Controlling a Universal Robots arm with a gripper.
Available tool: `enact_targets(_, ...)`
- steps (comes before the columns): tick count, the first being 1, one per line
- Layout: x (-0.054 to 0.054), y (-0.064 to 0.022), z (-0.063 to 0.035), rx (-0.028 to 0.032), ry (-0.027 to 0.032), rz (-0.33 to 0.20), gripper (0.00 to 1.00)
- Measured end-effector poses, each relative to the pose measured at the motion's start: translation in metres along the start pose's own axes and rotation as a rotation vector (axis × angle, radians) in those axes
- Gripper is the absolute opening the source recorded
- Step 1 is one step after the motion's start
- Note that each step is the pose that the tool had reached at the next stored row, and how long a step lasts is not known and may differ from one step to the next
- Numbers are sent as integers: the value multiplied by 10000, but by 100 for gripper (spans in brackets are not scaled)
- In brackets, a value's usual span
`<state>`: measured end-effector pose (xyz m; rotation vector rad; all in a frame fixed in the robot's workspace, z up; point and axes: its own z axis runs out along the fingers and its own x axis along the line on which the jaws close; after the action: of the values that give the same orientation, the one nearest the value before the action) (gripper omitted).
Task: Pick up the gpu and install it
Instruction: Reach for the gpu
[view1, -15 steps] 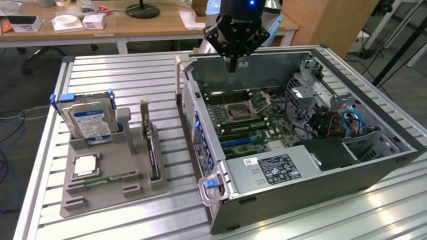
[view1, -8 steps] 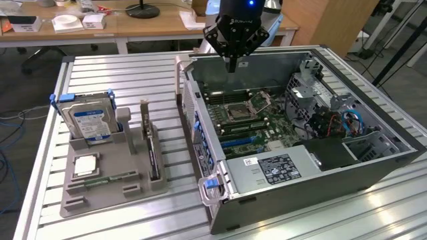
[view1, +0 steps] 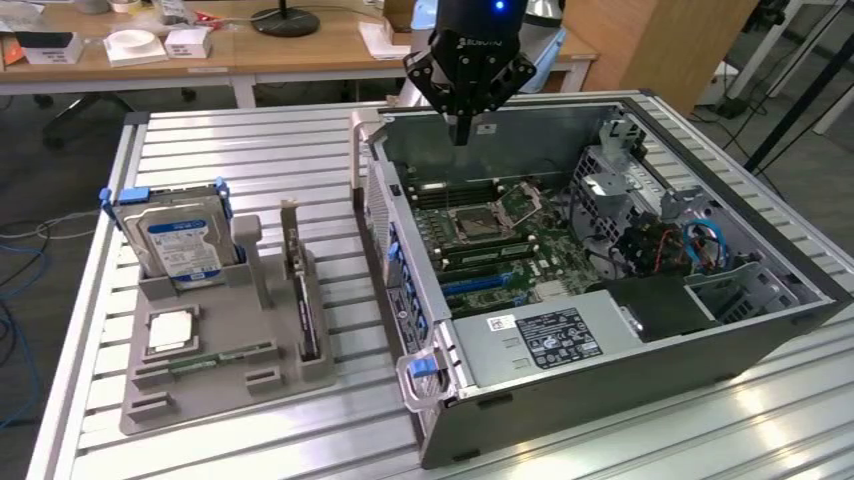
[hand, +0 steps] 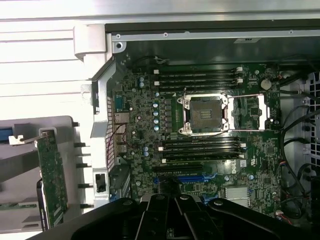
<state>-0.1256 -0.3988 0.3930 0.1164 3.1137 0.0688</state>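
Exterior view: closed, empty pincer above the motherboard of the open computer case. Well apart from it, toward the exterior view's left and outside the case, gpu standing on edge in grey rack, near hard drive.

Black gripper of angular shape, narrowing toward the tips, with small white lettering across the housing and a blue light above it. From the wrist camera, matte black linkage bars with round pivot pins at the joints.
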Motion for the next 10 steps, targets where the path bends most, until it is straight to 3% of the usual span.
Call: enact_targets(10, 30, -2, -1, 0, 0, 4, 11)
